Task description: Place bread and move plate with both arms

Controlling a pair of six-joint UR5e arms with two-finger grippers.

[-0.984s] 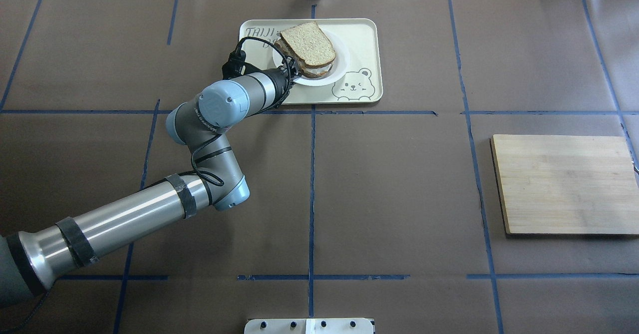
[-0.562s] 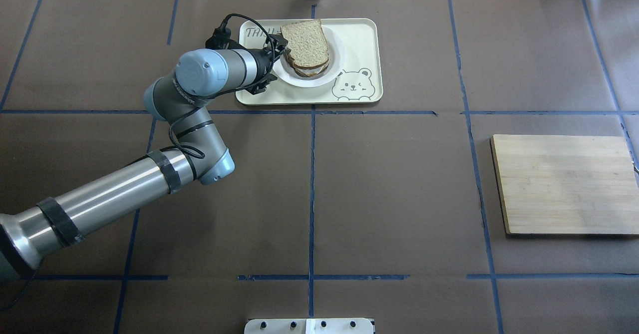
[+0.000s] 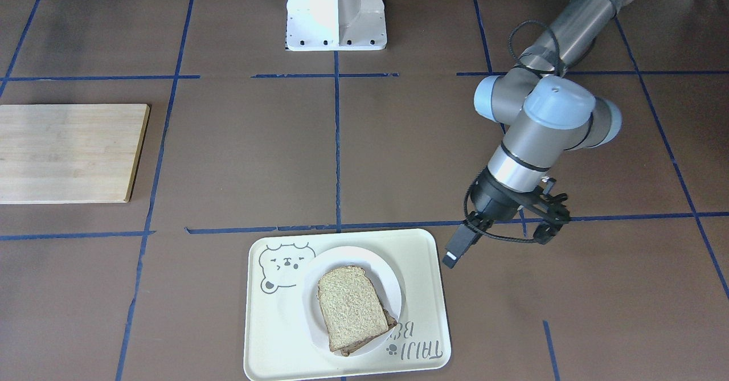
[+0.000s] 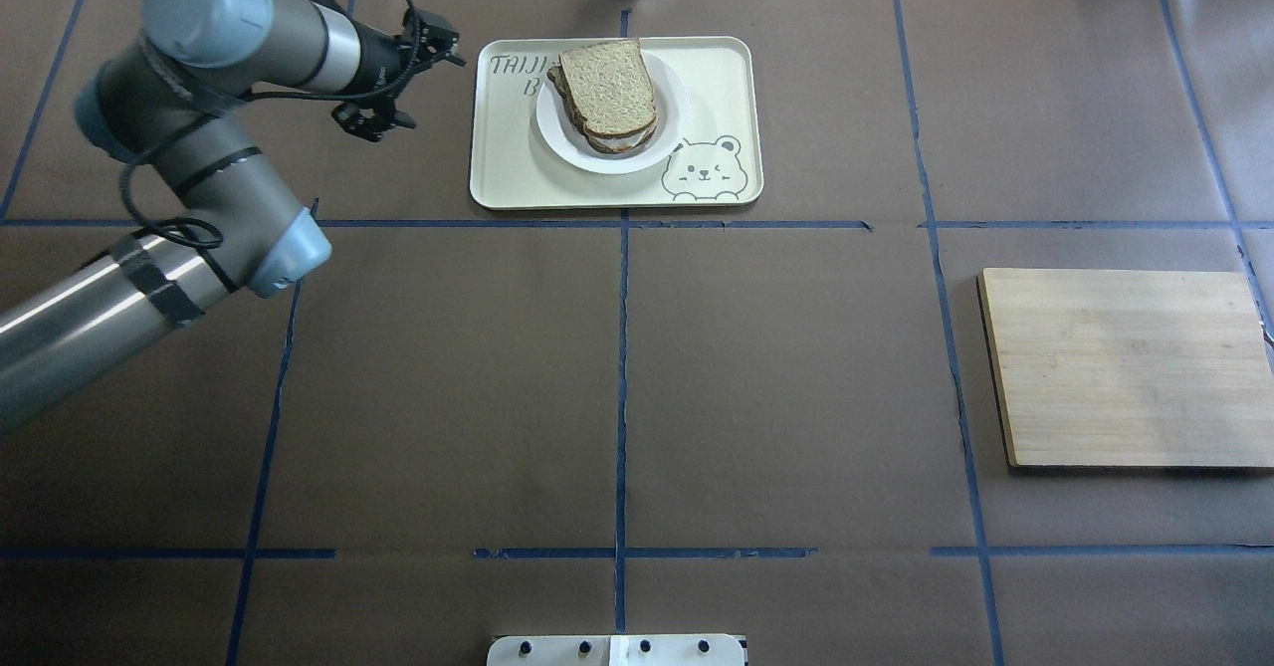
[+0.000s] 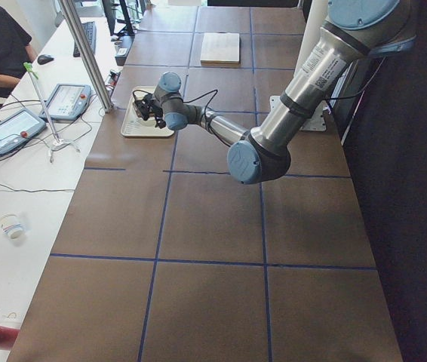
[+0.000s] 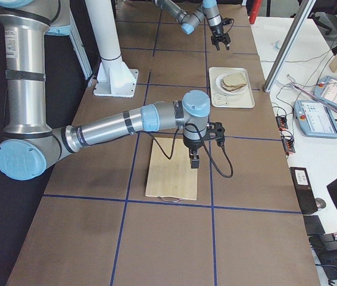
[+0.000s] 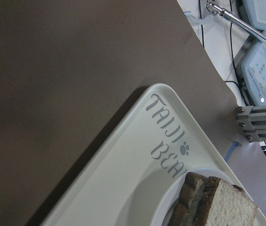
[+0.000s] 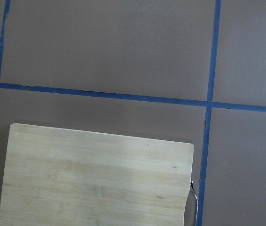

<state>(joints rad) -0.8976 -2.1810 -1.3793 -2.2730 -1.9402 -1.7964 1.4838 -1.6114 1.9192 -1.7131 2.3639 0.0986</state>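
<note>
The bread [image 4: 607, 84] lies on top of another slice on the white plate [image 4: 669, 113], which sits in the cream bear tray [image 4: 717, 79]. The bread [image 3: 348, 307] and plate [image 3: 353, 257] also show in the front view, and the bread's edge shows in the left wrist view [image 7: 227, 200]. My left gripper [image 4: 443, 49] hangs left of the tray, clear of it, open and empty; it also shows in the front view [image 3: 453, 253]. My right gripper [image 6: 194, 161] shows only in the exterior right view, above the wooden board; it is empty, but I cannot tell whether it is open.
A wooden cutting board [image 4: 1125, 367] lies at the table's right side, also seen in the right wrist view [image 8: 95, 183]. The white pedestal base [image 3: 336, 11] stands at the robot's edge. Operator consoles [image 6: 317, 116] lie beyond the table's far edge.
My left gripper has let go at the plate and drawn back to the left, off the tray. The bread has turned and stays on the plate. The tray has stayed in place.
</note>
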